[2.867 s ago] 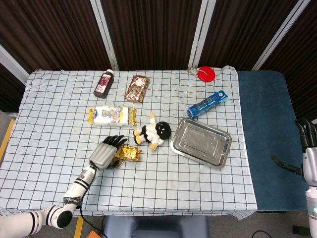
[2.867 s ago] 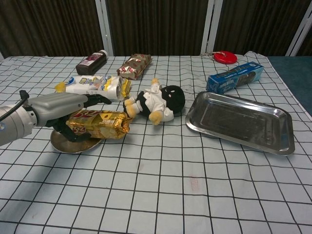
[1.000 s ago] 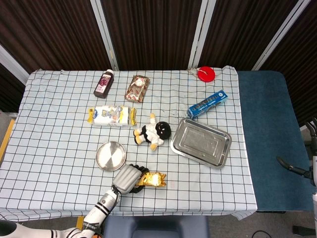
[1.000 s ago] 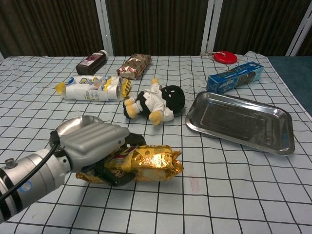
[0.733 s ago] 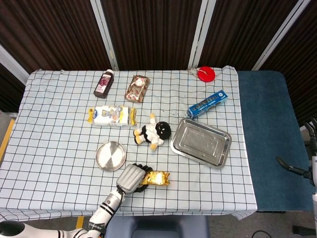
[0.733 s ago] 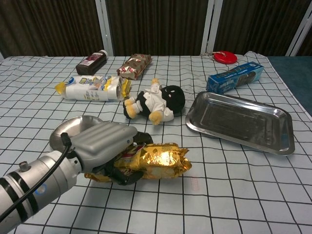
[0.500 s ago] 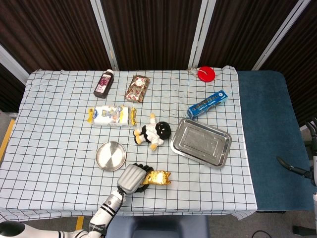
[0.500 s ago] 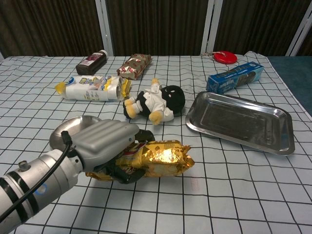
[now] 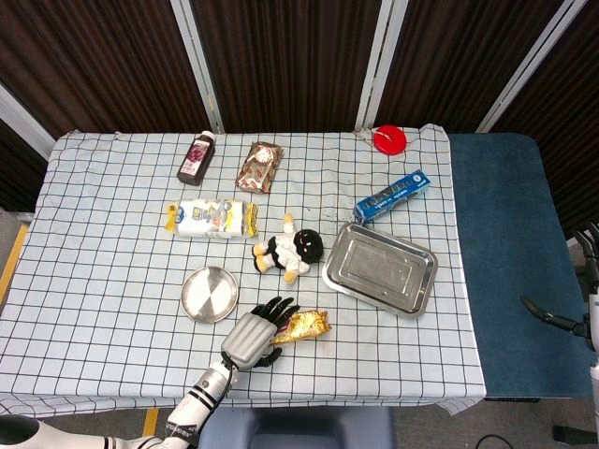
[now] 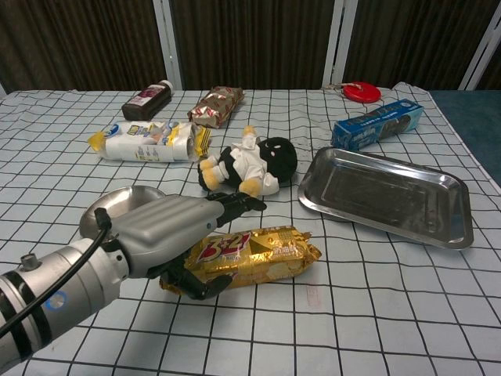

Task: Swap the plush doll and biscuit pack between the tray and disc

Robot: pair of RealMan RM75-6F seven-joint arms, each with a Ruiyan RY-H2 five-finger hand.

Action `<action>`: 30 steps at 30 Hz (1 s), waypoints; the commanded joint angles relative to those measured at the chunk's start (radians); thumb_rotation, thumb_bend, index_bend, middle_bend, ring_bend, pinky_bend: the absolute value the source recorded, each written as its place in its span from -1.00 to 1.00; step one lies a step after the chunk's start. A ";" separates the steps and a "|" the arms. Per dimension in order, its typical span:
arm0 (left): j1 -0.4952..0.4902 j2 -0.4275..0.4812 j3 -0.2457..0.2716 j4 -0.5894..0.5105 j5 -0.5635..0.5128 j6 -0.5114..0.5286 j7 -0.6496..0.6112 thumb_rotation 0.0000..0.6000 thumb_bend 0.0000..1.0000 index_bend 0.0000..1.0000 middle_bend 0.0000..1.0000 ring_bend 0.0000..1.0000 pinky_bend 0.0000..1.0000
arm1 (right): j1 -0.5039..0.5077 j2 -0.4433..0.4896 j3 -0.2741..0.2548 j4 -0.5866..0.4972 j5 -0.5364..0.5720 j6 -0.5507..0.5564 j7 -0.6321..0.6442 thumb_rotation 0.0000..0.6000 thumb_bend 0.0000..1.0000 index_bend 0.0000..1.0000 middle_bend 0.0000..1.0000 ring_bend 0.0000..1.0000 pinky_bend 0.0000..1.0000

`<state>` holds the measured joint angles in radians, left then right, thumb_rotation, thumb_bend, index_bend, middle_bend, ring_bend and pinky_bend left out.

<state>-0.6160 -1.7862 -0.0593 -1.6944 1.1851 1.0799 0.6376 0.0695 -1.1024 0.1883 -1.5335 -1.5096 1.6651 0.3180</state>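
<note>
Two hands: only the left one nears the task items.
Left hand (image 10: 168, 231): fingers (image 10: 235, 202) spread apart above the biscuit pack (image 10: 250, 252), thumb curled by its near-left end; whether it touches the pack I cannot tell.
Biscuit pack: gold wrapper, flat on the checked bench (image 9: 103, 271), between disc and tray, on neither.
Right hand (image 9: 588, 290): at the far right edge of the head view, off the bench; cannot tell how its fingers lie.
Disc (image 9: 210, 294): round metal dish, just left of the left hand, nothing on it.
Plush doll (image 10: 252, 166): black head, white body, lying on the cloth just left of the tray.
Tray (image 10: 387, 196): steel, rectangular, bare inside.
Farther back: white wafer pack (image 9: 211, 218), blue box (image 9: 392, 195), brown foil packet (image 9: 259, 166), dark bottle (image 9: 197, 157), red disc (image 9: 389, 139).
</note>
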 commanded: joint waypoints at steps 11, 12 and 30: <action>-0.017 0.185 -0.051 -0.131 -0.018 0.043 0.062 1.00 -0.18 -1.00 -1.00 -1.00 -0.65 | 0.000 0.003 -0.004 -0.003 -0.005 -0.006 0.000 1.00 -0.88 -1.00 -1.00 -1.00 -1.00; -0.022 0.192 -0.065 -0.129 -0.019 0.044 0.057 1.00 -0.18 -1.00 -1.00 -1.00 -0.65 | 0.000 0.003 -0.005 -0.003 -0.006 -0.006 -0.002 1.00 -0.88 -1.00 -1.00 -1.00 -1.00; -0.212 0.070 -0.181 0.205 -0.009 -0.133 -0.111 1.00 -0.18 -1.00 -1.00 -1.00 -0.80 | -0.005 0.013 -0.027 0.002 -0.045 0.004 -0.009 1.00 -0.88 -1.00 -1.00 -1.00 -1.00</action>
<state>-0.8066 -1.6946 -0.2264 -1.5176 1.1797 0.9665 0.5459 0.0653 -1.0899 0.1612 -1.5318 -1.5541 1.6682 0.3083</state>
